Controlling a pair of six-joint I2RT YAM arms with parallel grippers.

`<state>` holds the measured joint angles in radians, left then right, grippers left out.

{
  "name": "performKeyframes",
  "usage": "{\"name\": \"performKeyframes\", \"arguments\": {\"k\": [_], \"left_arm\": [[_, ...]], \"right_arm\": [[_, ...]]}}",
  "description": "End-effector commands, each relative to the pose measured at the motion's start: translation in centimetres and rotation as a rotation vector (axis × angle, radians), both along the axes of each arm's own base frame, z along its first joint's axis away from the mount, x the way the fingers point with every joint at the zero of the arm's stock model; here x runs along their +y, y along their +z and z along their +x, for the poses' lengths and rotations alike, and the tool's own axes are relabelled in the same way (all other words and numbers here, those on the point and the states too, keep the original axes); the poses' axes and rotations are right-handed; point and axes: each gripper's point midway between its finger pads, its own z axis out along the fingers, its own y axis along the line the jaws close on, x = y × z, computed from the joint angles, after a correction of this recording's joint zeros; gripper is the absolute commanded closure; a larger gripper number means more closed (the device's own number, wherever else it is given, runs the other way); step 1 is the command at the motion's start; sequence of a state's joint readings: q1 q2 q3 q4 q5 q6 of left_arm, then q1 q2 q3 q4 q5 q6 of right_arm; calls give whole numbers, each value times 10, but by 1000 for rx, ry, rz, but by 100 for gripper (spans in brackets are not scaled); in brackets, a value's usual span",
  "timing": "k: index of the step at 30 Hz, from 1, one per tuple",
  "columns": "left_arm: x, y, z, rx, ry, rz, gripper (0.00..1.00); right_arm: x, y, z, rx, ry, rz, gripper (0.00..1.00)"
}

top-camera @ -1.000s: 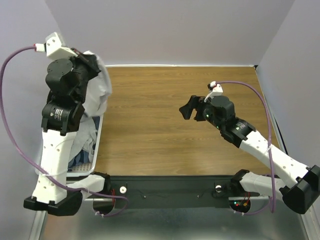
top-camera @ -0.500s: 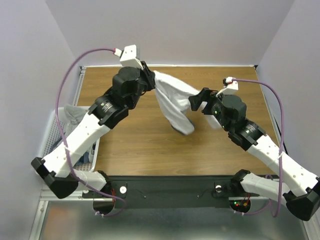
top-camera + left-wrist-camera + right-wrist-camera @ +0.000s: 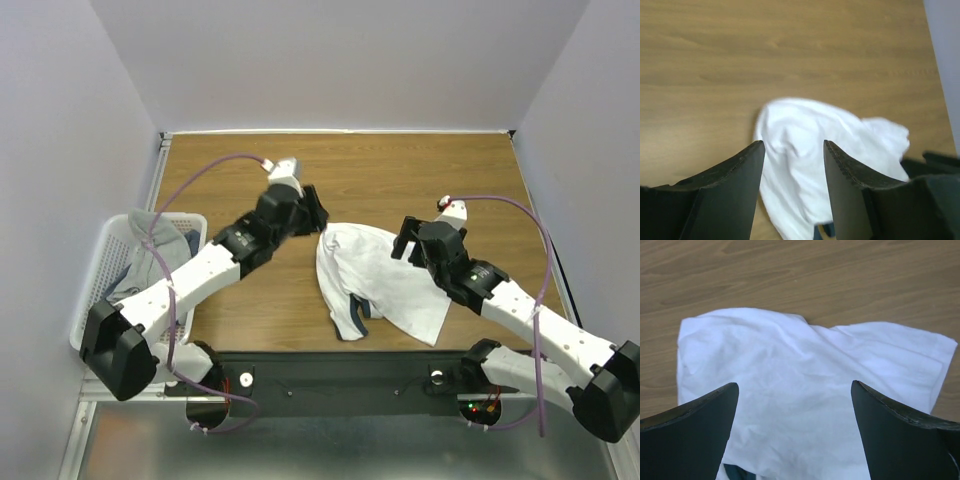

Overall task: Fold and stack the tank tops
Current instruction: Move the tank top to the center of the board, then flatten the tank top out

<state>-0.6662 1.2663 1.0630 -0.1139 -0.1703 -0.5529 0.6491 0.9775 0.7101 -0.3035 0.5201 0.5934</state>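
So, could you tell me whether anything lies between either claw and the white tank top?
Nothing visible does. The white tank top lies crumpled on the wooden table, with the left claw open at its far edge and the right claw open just above it.

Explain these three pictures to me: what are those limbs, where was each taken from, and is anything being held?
These are two robot arms bolted at the near edge of a wooden table. The wide picture looks down from above and behind them. The other two come from a camera on each wrist; the dark wedges there are that arm's own fingers. A white tank top with navy edging lies crumpled on the table. The left gripper and the right gripper hover near its far edge, both open, holding nothing. At the left, a white lattice basket holds grey clothes.
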Motion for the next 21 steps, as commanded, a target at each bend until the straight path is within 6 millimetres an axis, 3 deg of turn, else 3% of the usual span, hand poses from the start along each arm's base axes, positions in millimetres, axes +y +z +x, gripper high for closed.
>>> {"name": "performKeyframes", "arguments": {"k": [1,3,4,8,12,15,18,19,20,21], "left_arm": [[-45,-44,-55,100,-152,-58,39],[-59,-70,-82,168,-180,-78,38],[-64,-94,-97,201,-206,-73,38],[-71,-135,-129,289,-226,-53,29],[-69,-160,-134,325,-189,-12,24],[-61,-183,-122,346,-118,54,26],[-58,-187,-106,343,-84,87,39],[-53,-191,-92,345,-45,101,44],[-49,-194,-84,348,-29,111,54],[-48,-192,-74,339,-23,119,76]], "right_arm": [[-17,-16,-7,26,-87,-7,0],[-18,-27,-10,54,-93,-15,0],[-19,-36,-11,75,-102,-21,0],[-24,-52,-8,111,-149,-55,1],[-26,-62,2,138,-183,-90,1],[-21,-69,13,159,-169,-88,1],[-20,-74,21,176,-163,-81,2],[-21,-76,26,189,-160,-76,2],[-21,-78,29,193,-159,-72,2],[-21,-79,32,200,-155,-65,2]]}}
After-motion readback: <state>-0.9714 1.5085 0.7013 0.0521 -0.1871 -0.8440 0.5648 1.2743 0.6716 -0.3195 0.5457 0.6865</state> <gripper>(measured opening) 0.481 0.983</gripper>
